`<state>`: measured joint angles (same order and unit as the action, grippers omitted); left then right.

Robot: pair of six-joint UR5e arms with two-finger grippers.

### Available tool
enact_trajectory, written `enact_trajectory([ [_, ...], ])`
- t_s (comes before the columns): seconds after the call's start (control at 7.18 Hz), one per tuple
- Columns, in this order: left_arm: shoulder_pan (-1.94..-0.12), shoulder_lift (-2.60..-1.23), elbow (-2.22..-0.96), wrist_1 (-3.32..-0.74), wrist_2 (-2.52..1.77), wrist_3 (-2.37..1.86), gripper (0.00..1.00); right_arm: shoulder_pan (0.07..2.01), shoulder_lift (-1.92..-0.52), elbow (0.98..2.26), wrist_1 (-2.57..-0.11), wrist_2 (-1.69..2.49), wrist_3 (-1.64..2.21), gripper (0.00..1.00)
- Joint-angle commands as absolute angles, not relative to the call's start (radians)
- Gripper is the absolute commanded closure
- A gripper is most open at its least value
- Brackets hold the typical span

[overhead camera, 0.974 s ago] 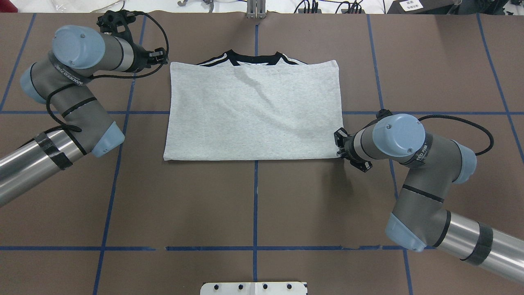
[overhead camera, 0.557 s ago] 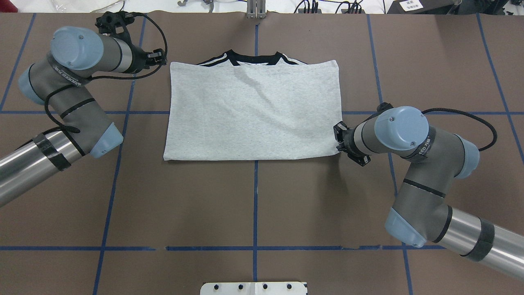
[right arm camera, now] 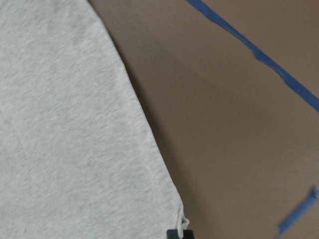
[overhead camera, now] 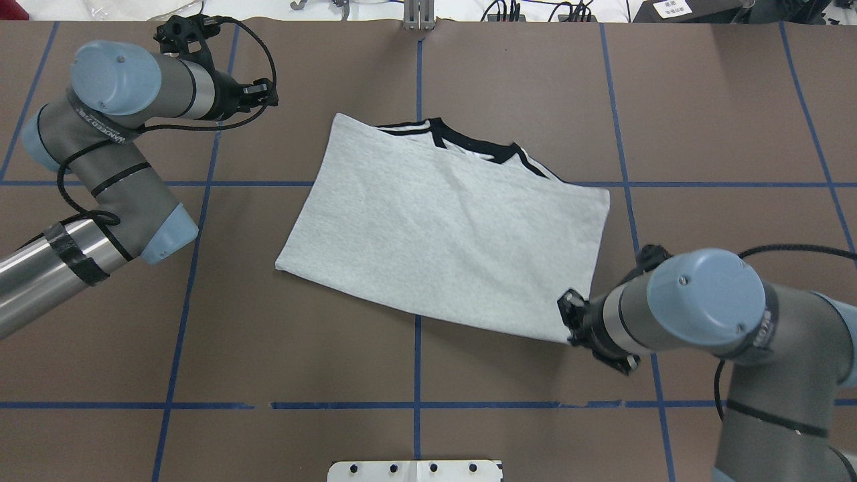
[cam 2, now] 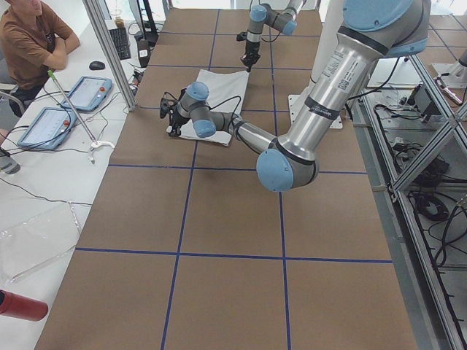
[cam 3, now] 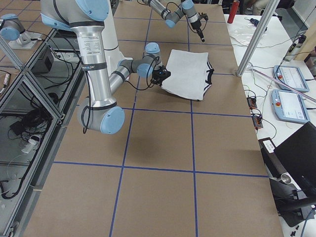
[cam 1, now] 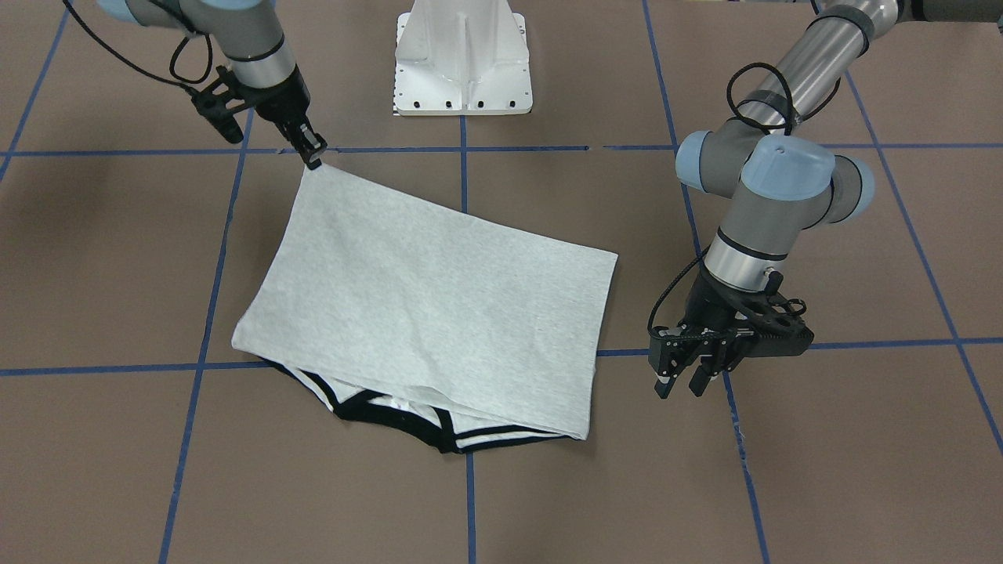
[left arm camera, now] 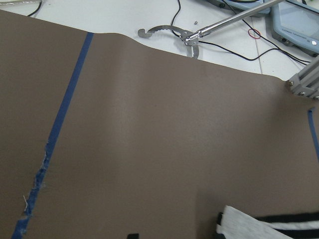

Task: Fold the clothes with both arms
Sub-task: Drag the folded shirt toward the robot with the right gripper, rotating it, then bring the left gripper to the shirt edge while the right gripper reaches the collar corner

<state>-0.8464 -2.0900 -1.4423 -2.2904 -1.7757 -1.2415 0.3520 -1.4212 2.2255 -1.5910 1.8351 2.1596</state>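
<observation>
The grey T-shirt (overhead camera: pixel 448 227) lies folded and skewed on the brown table, print hidden, with its black neckband (overhead camera: pixel 469 144) at the far side. It also shows in the front view (cam 1: pixel 431 305). My right gripper (overhead camera: pixel 568 331) is shut on the shirt's near right corner, seen pinched in the front view (cam 1: pixel 313 159). The right wrist view shows that grey corner (right arm camera: pixel 75 124) at the fingertip. My left gripper (cam 1: pixel 678 385) is open and empty, hanging above the table beside the shirt's far left corner without touching it. It also shows in the overhead view (overhead camera: pixel 266 94).
The white pedestal (cam 1: pixel 462 55) stands at the robot's side of the table. Blue tape lines (overhead camera: pixel 416 405) grid the brown table. Cables and a metal tool (left arm camera: pixel 174 35) lie past the far edge. An operator's desk with tablets (cam 2: pixel 66 102) runs along that side.
My right gripper has pulled the shirt's near right corner toward the robot. The shirt has turned askew and slid to the right. My left arm has barely moved.
</observation>
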Motion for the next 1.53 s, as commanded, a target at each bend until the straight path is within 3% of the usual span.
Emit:
enact_trajectory([
  [0.0, -0.842, -1.993, -1.599, -2.289, -1.899, -1.258, 0.26, 0.147, -1.497, 2.365, -1.719, 1.936, 2.195, 1.00],
  [0.28, -0.836, -1.950, -1.675, -2.286, -1.960, -1.319, 0.22, -0.019, -1.587, 2.422, -1.721, 1.937, 2.197, 1.00],
  [0.42, -0.830, -1.927, -1.698, -2.284, -1.982, -1.319, 0.14, -0.023, -1.589, 2.434, -1.721, 1.934, 2.198, 0.04],
  [0.84, -0.671, -1.815, -1.860, -2.283, -1.994, -1.585, 0.14, 0.244, -1.550, 2.434, -1.718, 1.934, 2.197, 0.00],
  [0.97, -0.611, -1.809, -1.867, -2.283, -1.997, -1.601, 0.13, 0.388, -1.464, 2.415, -1.720, 1.939, 2.186, 0.00],
  [1.11, -0.538, -1.792, -1.879, -2.286, -1.990, -1.769, 0.00, 0.523, -1.359, 2.357, -1.718, 1.944, 2.180, 0.00],
  [1.39, -0.370, -1.809, -1.873, -2.270, -1.889, -1.942, 0.01, 0.671, -1.127, 2.153, -1.721, 1.959, 2.119, 0.00],
])
